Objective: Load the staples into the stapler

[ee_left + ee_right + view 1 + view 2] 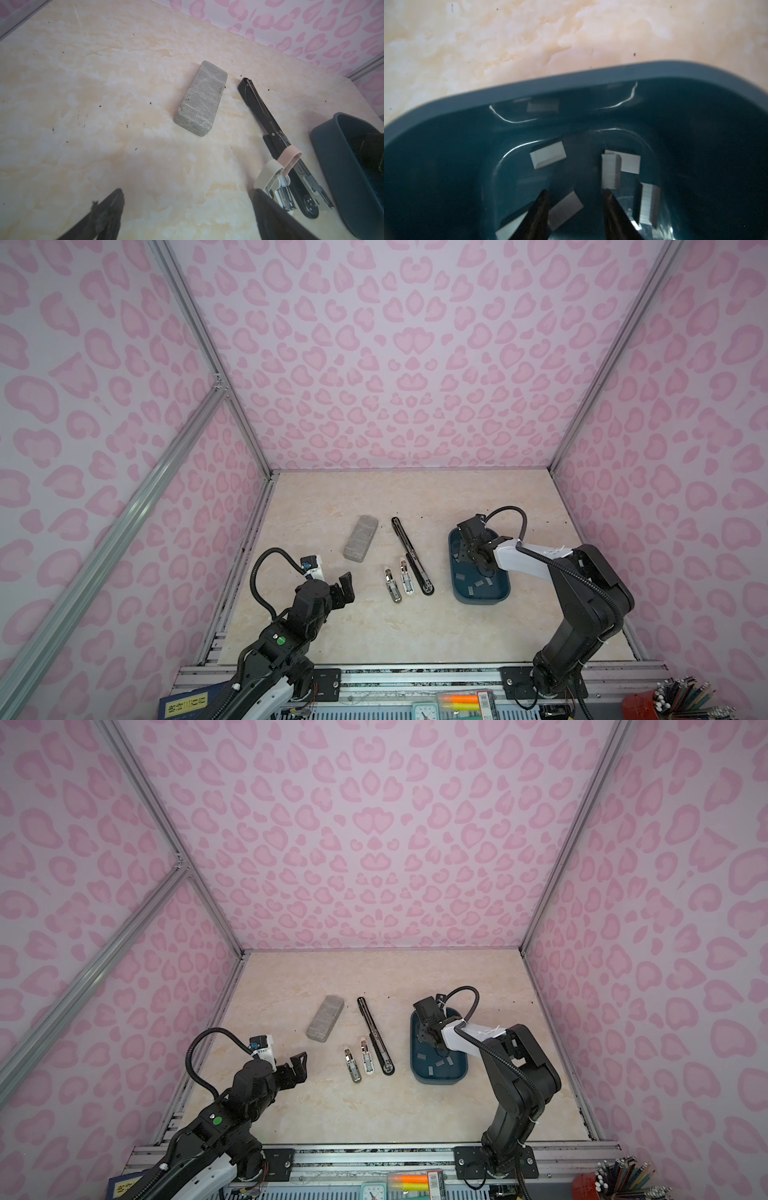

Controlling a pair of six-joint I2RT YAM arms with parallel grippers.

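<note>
The black stapler (411, 556) (375, 1036) (270, 133) lies opened out flat and long in the middle of the table. The staples (478, 583) (440, 1063) (548, 154), short grey strips, lie loose in a dark blue tray (482, 600) (436, 1080) (571, 83). My right gripper (482, 566) (441, 1048) (575, 191) reaches down into the tray with its jaws apart. One strip (564, 209) lies between them, against one finger only. My left gripper (347, 587) (299, 1067) (188, 193) hovers wide open and empty, left of the stapler.
A grey speckled block (360, 538) (325, 1018) (200, 99) lies left of the stapler's far end. Two small opened staplers, cream (392, 585) (270, 172) and pink (406, 576) (291, 155), lie beside its near end. Pink patterned walls close three sides.
</note>
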